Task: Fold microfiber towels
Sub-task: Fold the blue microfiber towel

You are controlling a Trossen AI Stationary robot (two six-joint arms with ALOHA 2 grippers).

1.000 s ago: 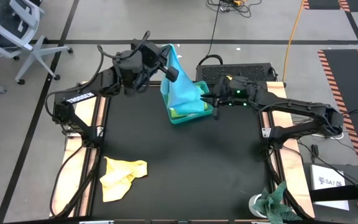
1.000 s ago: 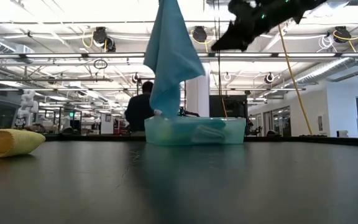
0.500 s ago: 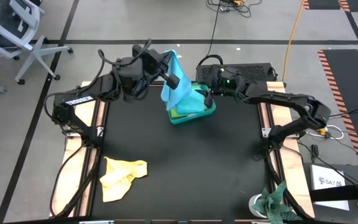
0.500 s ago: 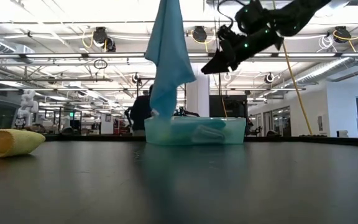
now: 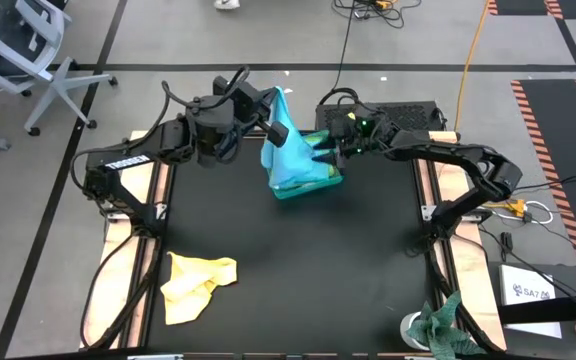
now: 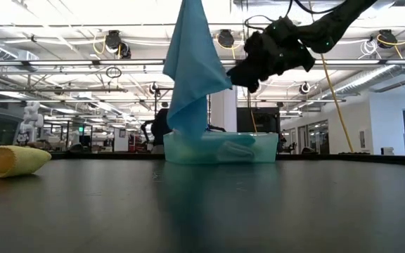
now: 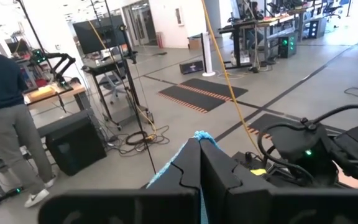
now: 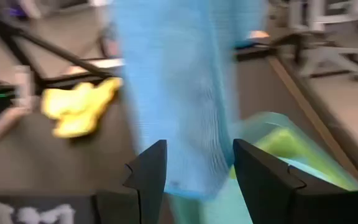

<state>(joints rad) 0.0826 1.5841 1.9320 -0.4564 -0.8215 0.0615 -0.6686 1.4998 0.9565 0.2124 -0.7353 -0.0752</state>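
Note:
A light blue microfiber towel (image 6: 192, 70) hangs from my left gripper (image 5: 279, 129), which is shut on its top, high over the teal tray (image 5: 318, 186) at the table's far middle. The towel's lower end (image 6: 187, 133) reaches into the tray, where a lime green towel (image 8: 284, 155) lies. My right gripper (image 8: 194, 169) is open just right of the hanging towel, one finger on either side of the cloth (image 8: 185, 93); whether they touch it I cannot tell. A crumpled yellow towel (image 5: 196, 285) lies at the near left. My left gripper pinches the light blue towel's top end (image 7: 201, 137) between its two shut fingers, and a small tip of cloth sticks out past them. The fingers come from the table's left. The towel hangs straight down below them, slack, its lower end in the tray.
A mottled dark green-and-white rag (image 5: 438, 325) lies at the near right corner. Wooden rails (image 5: 458, 290) and the arms' bases flank the black mat (image 5: 298, 260). A person (image 7: 5, 112) stands on the floor beyond the table.
My right gripper has gone toward the table's left and far edge and somewhat down, up to the hanging towel, and has opened. The towel stays hanging from my left gripper with its lower end in the tray.

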